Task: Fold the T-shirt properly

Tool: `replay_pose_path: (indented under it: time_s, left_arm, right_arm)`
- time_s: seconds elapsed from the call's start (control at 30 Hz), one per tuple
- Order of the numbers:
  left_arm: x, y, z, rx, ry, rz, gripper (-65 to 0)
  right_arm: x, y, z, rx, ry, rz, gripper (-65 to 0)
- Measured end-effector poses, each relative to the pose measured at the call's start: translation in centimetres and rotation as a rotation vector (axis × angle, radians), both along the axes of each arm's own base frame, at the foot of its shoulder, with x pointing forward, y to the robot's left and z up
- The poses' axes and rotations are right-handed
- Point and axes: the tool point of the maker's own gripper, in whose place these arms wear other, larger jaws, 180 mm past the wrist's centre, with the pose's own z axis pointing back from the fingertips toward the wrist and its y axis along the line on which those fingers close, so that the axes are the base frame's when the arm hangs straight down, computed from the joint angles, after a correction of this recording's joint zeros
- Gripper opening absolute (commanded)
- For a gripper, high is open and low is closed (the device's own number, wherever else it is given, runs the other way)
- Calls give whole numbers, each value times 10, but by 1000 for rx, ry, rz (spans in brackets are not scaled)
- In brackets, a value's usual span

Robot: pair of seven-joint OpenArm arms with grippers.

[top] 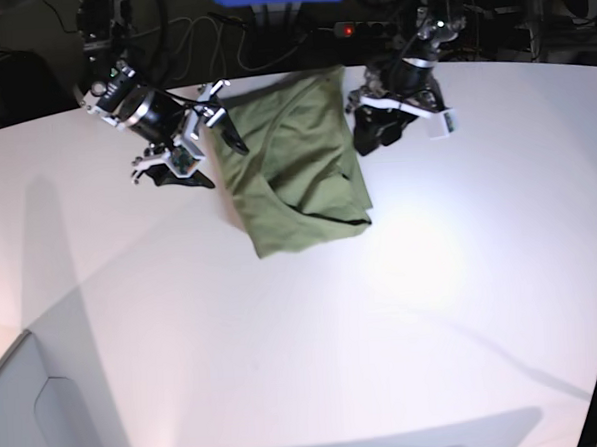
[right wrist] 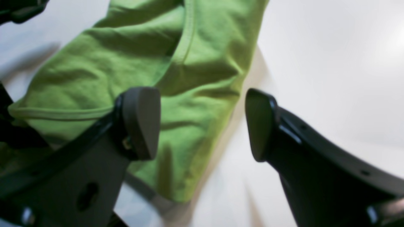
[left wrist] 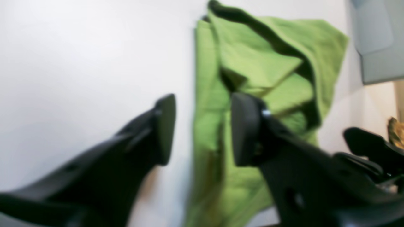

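The green T-shirt point(top: 296, 174) lies bunched and partly folded on the white table point(top: 384, 319), near its far edge. In the left wrist view the T-shirt point(left wrist: 252, 63) shows overlapping folds. My left gripper point(left wrist: 205, 129) is open above its long edge, one finger point(left wrist: 244, 129) over the cloth and the other over bare table, with nothing gripped. In the base view the left gripper point(top: 367, 132) is at the shirt's right side. My right gripper point(right wrist: 200, 124) is open over the T-shirt's point(right wrist: 132, 63) other edge, holding nothing; in the base view the right gripper point(top: 203, 153) sits at the shirt's left.
Cables and a power strip point(top: 353, 27) run behind the table's far edge. A grey panel point(left wrist: 378, 41) stands past the shirt in the left wrist view. A grey box point(top: 48, 417) sits at the table's lower left corner.
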Motion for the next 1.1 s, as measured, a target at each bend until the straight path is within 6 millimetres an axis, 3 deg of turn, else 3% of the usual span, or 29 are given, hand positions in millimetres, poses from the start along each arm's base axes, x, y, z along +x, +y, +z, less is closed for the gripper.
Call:
replay_pose_path:
  time_s: [0.17, 0.43, 0.47, 0.53, 0.67, 0.93, 1.1]
  left_arm:
    - [2, -16, -33, -33, 63, -28, -277]
    - [10, -42, -41, -78, 58, -80, -280]
    - [11, -44, -41, -80, 58, -88, -292]
    - [9, -47, -43, -81, 68, -98, -377]
    - [4, -42, -50, -59, 97, -104, -650]
    - [15, -35, -54, -8, 78, -181, -650]
    - [32, -42, -57, 102, 33, -409, -650]
  right_arm:
    - [4, 1, 14, -1, -42, 5, -210]
    - [3, 1, 14, -3, -44, 6, -194]
    - [3, 1, 14, -3, -43, 6, -194]
    - [2, 1, 14, -5, -41, 6, -195]
    - [2, 1, 14, -5, -41, 6, -195]
    - [9, -23, 14, -30, -48, -62, -195]
    - [16, -50, 16, -61, -60, -135, -195]
